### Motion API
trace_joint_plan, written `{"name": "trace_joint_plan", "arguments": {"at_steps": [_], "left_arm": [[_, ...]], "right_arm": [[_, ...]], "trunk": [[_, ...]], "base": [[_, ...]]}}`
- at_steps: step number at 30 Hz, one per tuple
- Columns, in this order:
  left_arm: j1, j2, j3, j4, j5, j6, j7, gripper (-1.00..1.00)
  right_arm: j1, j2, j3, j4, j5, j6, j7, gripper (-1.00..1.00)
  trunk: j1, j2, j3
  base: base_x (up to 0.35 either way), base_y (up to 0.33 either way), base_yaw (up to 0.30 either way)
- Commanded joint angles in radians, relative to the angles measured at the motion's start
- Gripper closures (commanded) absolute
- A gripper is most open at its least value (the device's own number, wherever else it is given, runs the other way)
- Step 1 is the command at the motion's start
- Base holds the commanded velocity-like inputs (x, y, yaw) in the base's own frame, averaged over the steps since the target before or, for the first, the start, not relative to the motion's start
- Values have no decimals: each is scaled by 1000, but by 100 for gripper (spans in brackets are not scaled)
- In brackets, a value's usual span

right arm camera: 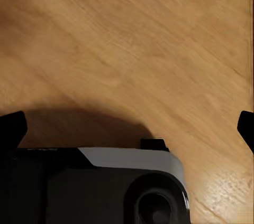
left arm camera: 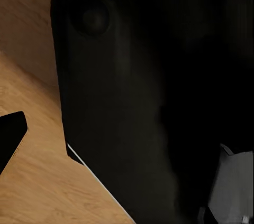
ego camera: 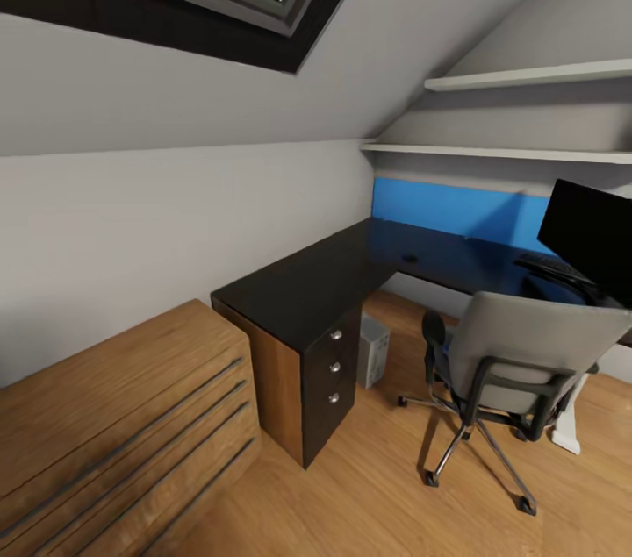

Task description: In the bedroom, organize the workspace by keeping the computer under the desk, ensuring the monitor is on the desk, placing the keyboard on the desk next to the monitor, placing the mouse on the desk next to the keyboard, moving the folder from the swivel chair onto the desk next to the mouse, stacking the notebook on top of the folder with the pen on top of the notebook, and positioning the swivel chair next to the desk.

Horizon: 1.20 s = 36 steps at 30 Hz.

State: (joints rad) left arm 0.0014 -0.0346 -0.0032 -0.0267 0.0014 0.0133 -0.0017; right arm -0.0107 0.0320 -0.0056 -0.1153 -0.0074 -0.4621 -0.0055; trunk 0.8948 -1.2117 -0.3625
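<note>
Head view: I am standing off from the counter (ego camera: 298,285), an L-shaped black top, glossy toward the far leg, with a wood side panel and 3 dark drawers with round silver knobs. The computer (ego camera: 373,351), a small pale grey box, sits on the floor under the counter just beside the drawers. The monitor (ego camera: 586,232), flat and black, stands on the counter at the far right with the keyboard (ego camera: 549,266) in front of it; a small dark blob (ego camera: 409,258) further along the top may be the mouse, too small to confirm. The swivel chair (ego camera: 513,364), grey padded back, black armrests, chrome star base on castors, faces the counter with its back to me; a sliver of blue shows past the backrest, possibly the folder, I cannot tell. A light wooden dresser (ego camera: 123,425) with long bar handles is close on my left. Risk, my judgement: driving in could clip the dresser or nudge the chair, which rolls freely and could shed whatever is on its seat. Left wrist view: dark robot body over plank floor, 1 black fingertip (left arm camera: 10,134) at the edge; I cannot tell the left tool's state. Right wrist view: the right tool (right arm camera: 127,123) is spread wide over bare wood-grain floor (right arm camera: 132,34), holding nothing.
</note>
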Motion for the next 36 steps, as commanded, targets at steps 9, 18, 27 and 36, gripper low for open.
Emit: {"name": "trace_joint_plan", "arguments": {"at_steps": [9,18,27,36], "left_arm": [[0,1,-1,-174,0,-61,-1,-100],[0,21,0,-221,0,-242,-1,-100],[0,30,-1,-245,-2,-253,-1,-100],[0,39,-1,-249,-4,-256,-4,-100]], "right_arm": [[-1,-6,-4,-150,-261,-6,-1,-100],[-20,-31,-4,-213,-366,-35,0,-100],[-65,-86,-4,-223,-363,-114,5,-100],[-69,-104,-2,-243,-358,-121,7,-100]], "trunk": [[-35,63,27],[-69,126,55],[-104,189,84],[-138,252,112]], "base": [[0,0,-295],[0,0,-297],[0,0,-297],[0,0,-281]]}}
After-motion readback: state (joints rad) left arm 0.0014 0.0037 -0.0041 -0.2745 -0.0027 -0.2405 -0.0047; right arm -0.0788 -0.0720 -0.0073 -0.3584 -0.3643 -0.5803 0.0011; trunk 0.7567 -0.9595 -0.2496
